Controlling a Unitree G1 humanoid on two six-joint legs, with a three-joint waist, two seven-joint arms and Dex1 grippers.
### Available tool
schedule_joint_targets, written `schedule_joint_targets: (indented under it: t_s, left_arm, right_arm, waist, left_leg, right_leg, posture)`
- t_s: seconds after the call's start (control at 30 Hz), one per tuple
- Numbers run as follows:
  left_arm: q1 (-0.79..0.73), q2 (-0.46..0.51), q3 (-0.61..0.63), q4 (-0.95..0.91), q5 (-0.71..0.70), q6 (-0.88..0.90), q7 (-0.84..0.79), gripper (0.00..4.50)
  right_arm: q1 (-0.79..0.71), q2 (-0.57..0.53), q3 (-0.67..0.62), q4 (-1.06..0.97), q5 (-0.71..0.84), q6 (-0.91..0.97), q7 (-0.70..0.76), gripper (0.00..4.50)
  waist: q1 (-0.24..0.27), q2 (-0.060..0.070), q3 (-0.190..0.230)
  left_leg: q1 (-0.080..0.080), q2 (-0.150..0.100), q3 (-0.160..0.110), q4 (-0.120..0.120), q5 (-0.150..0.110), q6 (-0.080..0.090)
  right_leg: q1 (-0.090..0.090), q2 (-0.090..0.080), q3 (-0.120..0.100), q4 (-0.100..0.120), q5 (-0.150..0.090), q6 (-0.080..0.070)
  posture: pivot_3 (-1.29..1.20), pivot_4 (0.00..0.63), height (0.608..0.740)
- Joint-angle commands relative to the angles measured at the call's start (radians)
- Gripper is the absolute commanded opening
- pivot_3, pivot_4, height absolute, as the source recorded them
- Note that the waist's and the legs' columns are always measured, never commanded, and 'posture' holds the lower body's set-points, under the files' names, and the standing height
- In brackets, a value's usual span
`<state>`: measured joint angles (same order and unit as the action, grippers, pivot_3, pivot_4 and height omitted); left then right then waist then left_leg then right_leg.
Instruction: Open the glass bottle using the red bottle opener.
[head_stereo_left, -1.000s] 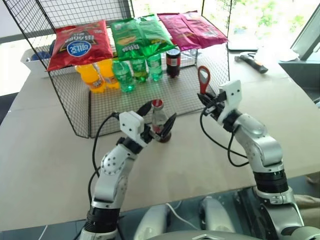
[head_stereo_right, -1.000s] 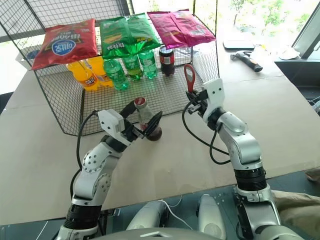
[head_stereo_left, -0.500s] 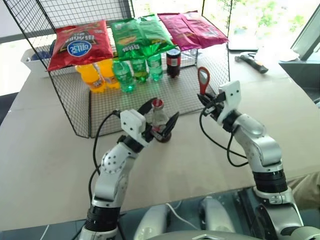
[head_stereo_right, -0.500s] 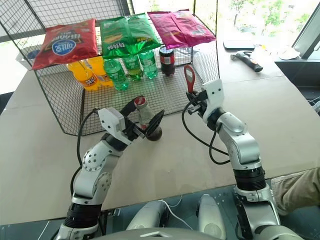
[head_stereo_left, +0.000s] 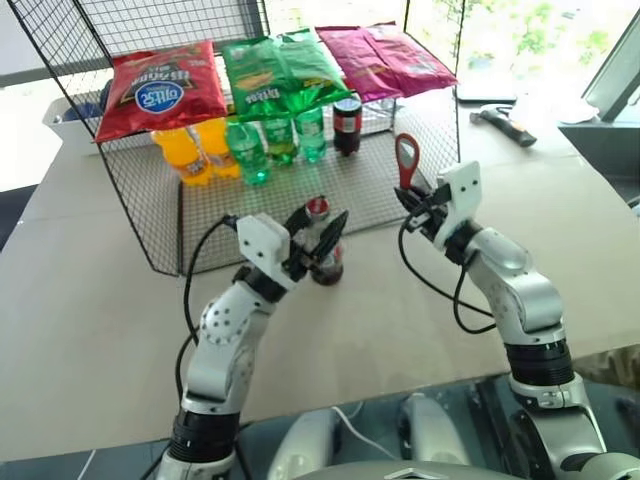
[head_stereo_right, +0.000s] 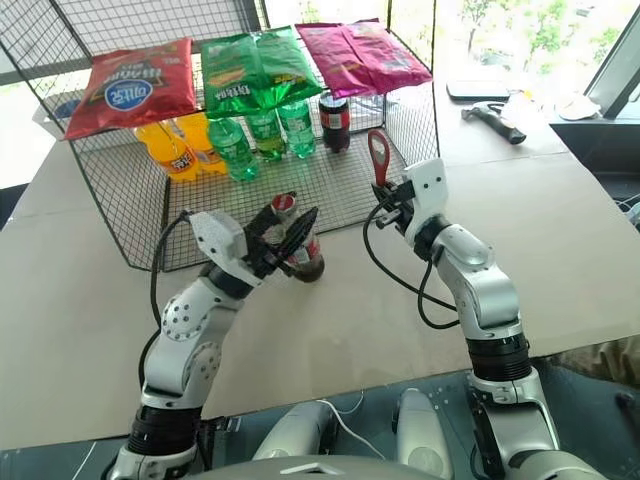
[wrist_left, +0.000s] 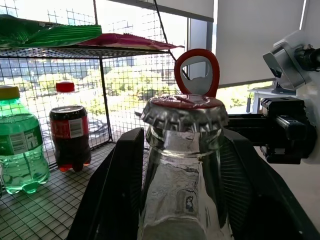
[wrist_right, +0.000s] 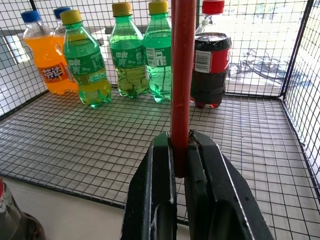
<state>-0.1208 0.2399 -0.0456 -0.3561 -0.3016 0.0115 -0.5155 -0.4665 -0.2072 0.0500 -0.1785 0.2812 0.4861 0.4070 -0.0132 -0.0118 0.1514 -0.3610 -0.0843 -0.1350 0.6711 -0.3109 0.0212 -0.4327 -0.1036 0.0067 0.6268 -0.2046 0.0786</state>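
Glass bottle (head_stereo_left: 322, 243) is pinched at neck by left hand (head_stereo_left: 318, 232), red bottle opener (head_stereo_left: 406, 160) is clamped in right hand (head_stereo_left: 415, 197); next, opener's loop should be hooked under cap.

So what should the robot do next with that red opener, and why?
Probably bring the right hand over so the red bottle opener's loop comes down onto the cap. The left hand has its fingers closed around the glass bottle, which stands upright on the table with its crown cap still on, while the opener is held upright, apart from the bottle.
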Motion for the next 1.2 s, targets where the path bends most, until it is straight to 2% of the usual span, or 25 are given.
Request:
schedule_joint_targets:
  t_s: [0.03,0.23,0.33,0.73,0.83,0.9,1.2]
  left_arm:
    - [0.016,0.010,-0.008,-0.012,0.006,0.003,-0.003,1.54]
    - [0.033,0.021,-0.012,0.005,0.027,-0.001,0.002,1.53]
    - [0.038,0.028,-0.018,0.011,0.043,0.003,0.007,1.53]
    - [0.027,0.029,-0.027,0.048,0.070,0.004,0.030,1.53]
    - [0.024,0.028,-0.028,0.052,0.068,0.003,0.030,1.53]
    - [0.026,0.029,-0.029,0.055,0.067,0.002,0.029,1.53]
    - [0.025,0.026,-0.031,0.065,0.070,0.011,0.043,1.53]
  right_arm:
    - [-0.015,-0.034,0.056,-0.044,-0.050,-0.070,0.040,0.00]
    - [-0.021,-0.083,0.257,-0.034,-0.281,-0.320,0.062,0.00]
    - [-0.031,-0.079,0.302,0.001,-0.375,-0.461,0.030,0.00]
    - [-0.045,-0.151,0.328,0.155,-0.589,-0.798,-0.017,0.00]
    - [-0.060,-0.167,0.345,0.217,-0.650,-0.846,-0.030,0.00]
    - [-0.075,-0.166,0.355,0.249,-0.674,-0.879,-0.034,0.00]
    - [-0.159,-0.121,0.399,0.354,-0.781,-1.006,-0.092,0.00]
  waist:
    - [0.000,0.000,0.000]
    - [-0.001,0.000,-0.001]
    - [-0.001,-0.001,-0.001]
    - [0.000,-0.003,-0.003]
    - [0.000,-0.003,-0.003]
    - [0.000,-0.003,-0.003]
    - [-0.001,-0.003,-0.003]
  left_leg:
    - [0.000,0.000,0.000,0.000,0.000,0.000]
    - [0.001,0.000,0.001,0.000,0.000,0.000]
    - [0.001,0.000,0.001,0.000,0.000,0.000]
    - [0.006,0.000,0.005,0.000,0.000,0.000]
    - [0.012,0.000,0.007,-0.002,0.000,0.000]
    - [0.017,0.001,0.007,-0.003,0.000,0.000]
    - [0.021,0.002,0.008,-0.002,0.000,0.000]
  right_leg:
    - [0.000,0.000,0.000,0.000,0.000,0.000]
    - [0.000,0.000,0.000,0.000,0.000,0.000]
    - [0.000,0.000,0.000,0.000,0.000,0.000]
    - [0.003,0.003,0.005,0.000,0.001,0.001]
    - [0.008,0.004,0.007,0.000,0.001,0.001]
    - [0.013,0.004,0.007,-0.001,0.001,0.001]
    - [0.016,0.007,0.010,-0.001,0.001,0.001]
  posture:
    - [0.00,0.150,0.739]
    - [0.00,0.150,0.739]
    - [0.00,0.150,0.739]
    - [0.00,0.150,0.739]
    - [0.00,0.150,0.739]
    - [0.00,0.150,0.739]
    - [0.00,0.150,0.739]
